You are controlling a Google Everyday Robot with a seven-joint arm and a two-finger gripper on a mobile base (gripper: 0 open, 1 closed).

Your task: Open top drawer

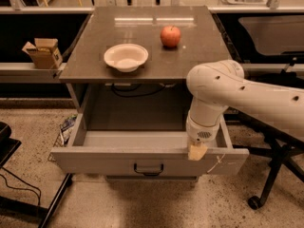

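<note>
While the top drawer (pixel 95 160) sits pulled far out toward you from under the table (pixel 194 56), its dark handle (pixel 148 169) faces front. You see the gripper (pixel 197 151) at the drawer's front rim, right of centre; whether it grips cannot be told. A bowl (pixel 126 57) and an apple (pixel 170 36) sit on the table

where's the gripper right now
In the camera view, the gripper is at the top edge of the open top drawer front, right of its handle and just left of the pale string mark.
</note>
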